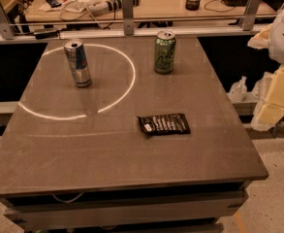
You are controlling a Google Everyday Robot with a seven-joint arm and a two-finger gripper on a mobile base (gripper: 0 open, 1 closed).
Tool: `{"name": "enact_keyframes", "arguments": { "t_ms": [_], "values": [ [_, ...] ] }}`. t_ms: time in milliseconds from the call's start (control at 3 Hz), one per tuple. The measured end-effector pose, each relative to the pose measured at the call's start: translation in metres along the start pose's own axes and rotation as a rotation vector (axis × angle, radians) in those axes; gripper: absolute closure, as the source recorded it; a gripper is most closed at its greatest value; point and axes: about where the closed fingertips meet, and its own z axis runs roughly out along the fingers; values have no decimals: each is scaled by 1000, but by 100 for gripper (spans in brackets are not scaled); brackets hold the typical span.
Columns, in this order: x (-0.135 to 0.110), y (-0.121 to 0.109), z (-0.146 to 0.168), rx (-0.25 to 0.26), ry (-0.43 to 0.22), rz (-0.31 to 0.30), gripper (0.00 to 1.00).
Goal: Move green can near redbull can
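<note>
The green can (165,52) stands upright at the far middle-right of the grey table (107,149); it is green with pale scrawled markings and a silver top. The redbull can (78,63), slim and blue-and-silver, stands upright at the far left, inside a bright ring of reflected light. The two cans stand well apart. My gripper (273,103) hangs off the table's right side with the pale arm, away from both cans and holding nothing that I can see.
A black snack packet (164,124) lies flat at the table's middle right, in front of the green can. A railing with metal posts (127,13) runs behind the table. A plastic bottle (238,89) sits low at the right.
</note>
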Motion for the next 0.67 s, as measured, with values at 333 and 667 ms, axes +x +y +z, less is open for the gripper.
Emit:
{"name": "enact_keyframes", "arguments": {
  "t_ms": [333,667],
  "values": [
    [0,0,0,0,0,0,0],
    [0,-2,-2,18,-15,16,0]
  ]
}}
